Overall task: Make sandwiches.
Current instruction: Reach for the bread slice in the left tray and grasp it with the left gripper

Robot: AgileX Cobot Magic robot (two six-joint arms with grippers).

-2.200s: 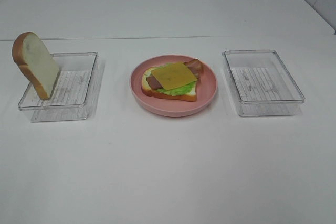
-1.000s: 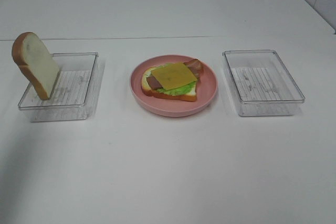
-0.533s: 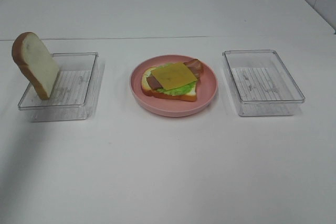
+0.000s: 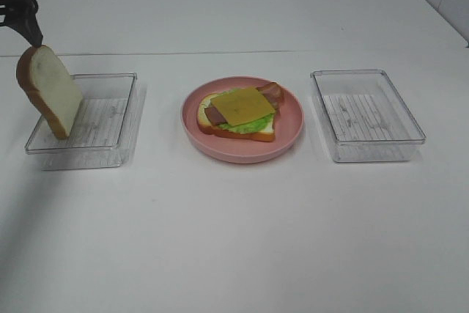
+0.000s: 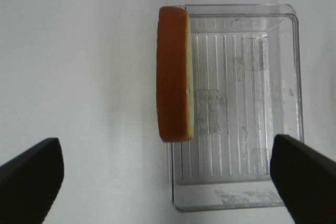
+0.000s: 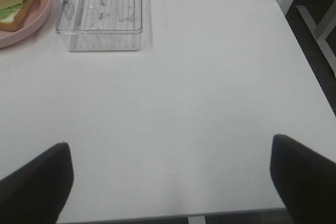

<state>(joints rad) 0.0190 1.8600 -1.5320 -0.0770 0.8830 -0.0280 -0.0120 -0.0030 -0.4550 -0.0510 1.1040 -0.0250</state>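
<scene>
Left claw [image 5: 163, 182] hangs above the far-left part of the table w/ both fingers spread wide, nothing between them; in the high view only its dark tip [image 4: 22, 12] shows, just above the crust. Directly under it: a white toy bread slice w/ tan-brown crust [image 5: 173, 72], standing on edge, tilted, leaning against the wall inside the clear ribbed plastic tray on the left [image 4: 110, 108]. Right claw [image 6: 170, 182] is also wide open and empty, over bare white table [image 6: 210, 103] well to the right of everything.

Handling, as a guess: slice looks like light foam, soft and springy, so it probably squashes a bit under pressure and won't be fragile. Best hold is prob. across the two flat faces near the top crust, since that edge faces the claw; a pinch too low could hit the tray wall. It stands loosely, so a nudge may tip it over.

Further out: a round pink plate [image 4: 293, 119] mid-table carries the open sandwich, i.e. bread base, ruffled green lettuce, reddish-brown bacon strips, square yellow cheese slice [image 4: 242, 105] on top. No top slice yet. Beyond that, a second clear plastic tray on the right [image 4: 366, 115], empty. Nothing stands between slice and plate; only the tray rim is close.
</scene>
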